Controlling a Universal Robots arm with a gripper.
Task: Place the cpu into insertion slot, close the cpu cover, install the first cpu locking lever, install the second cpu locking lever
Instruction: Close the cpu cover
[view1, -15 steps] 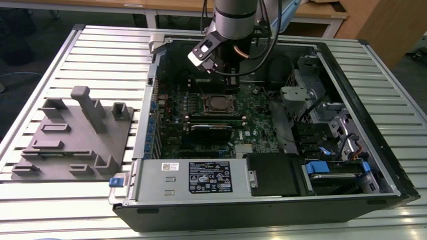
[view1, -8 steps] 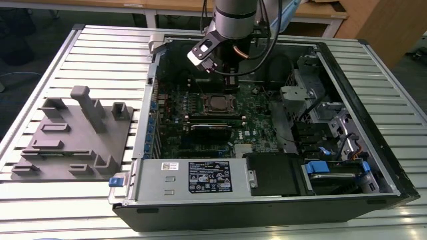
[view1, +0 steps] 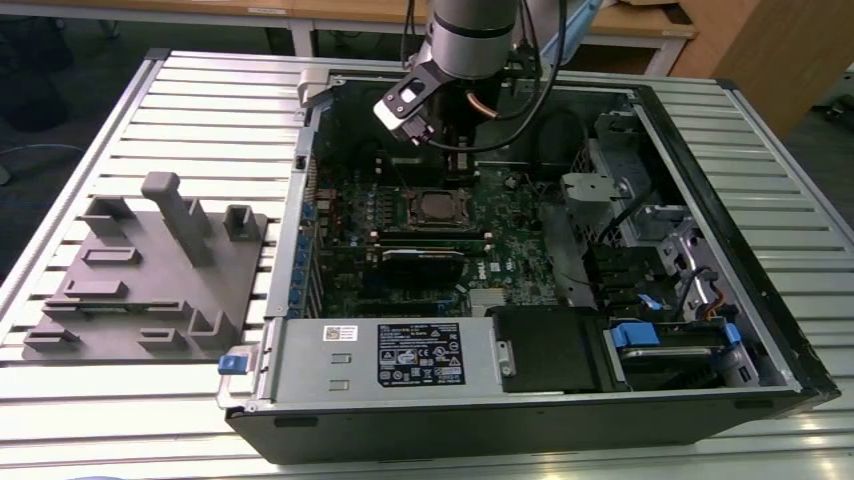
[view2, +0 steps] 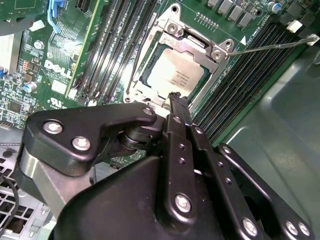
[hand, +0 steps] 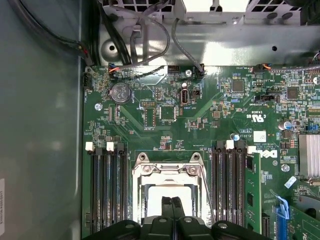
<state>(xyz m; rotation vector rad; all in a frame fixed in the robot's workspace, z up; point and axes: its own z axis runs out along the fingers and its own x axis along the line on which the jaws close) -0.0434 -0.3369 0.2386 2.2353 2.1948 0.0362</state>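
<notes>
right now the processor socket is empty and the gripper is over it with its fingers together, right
Not quite: the socket isn't empty. The second wrist view shows the chip sitting in it, framed by the metal cover. The rest holds: the gripper is over it, fingers together.

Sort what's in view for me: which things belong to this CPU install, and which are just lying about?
Job in hand:
flat square silver-grey cpu
thin dark-silver metal cpu cover frame
thin wire locking lever
black gripper

Lying about:
grey moulded fixture block
white-labelled grey power supply box
long black memory slots
round silver coin battery
</notes>
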